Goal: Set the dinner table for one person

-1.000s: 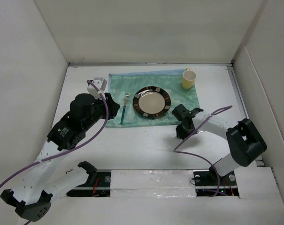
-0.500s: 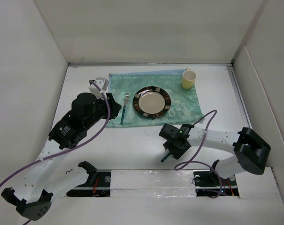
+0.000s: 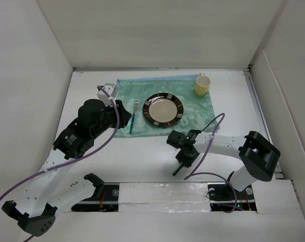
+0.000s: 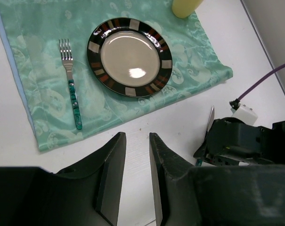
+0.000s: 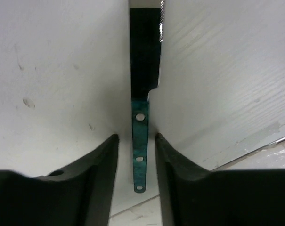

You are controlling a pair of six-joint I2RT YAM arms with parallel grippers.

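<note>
A knife with a green handle [image 3: 177,171] lies on the white dinner table [image 3: 142,156], in front of the plate. My right gripper [image 3: 184,156] is low over it, open, with a finger on each side of the handle [image 5: 140,141] and a gap on both sides. The blade [image 4: 210,123] pokes out past the gripper in the left wrist view. My left gripper [image 3: 123,114] is open and empty, above the table [image 4: 137,127] by the mat's near left edge.
A pale green mat [image 3: 192,108] holds a striped-rim plate [image 3: 164,110], a green-handled fork [image 3: 133,116] to its left and a yellow cup [image 3: 202,84] at the far right corner. White walls enclose the table. A taped seam runs along the near edge.
My right gripper has swung from the mat's near right edge toward the near middle of the table, and the knife's handle now shows below it. The left arm has barely moved.
</note>
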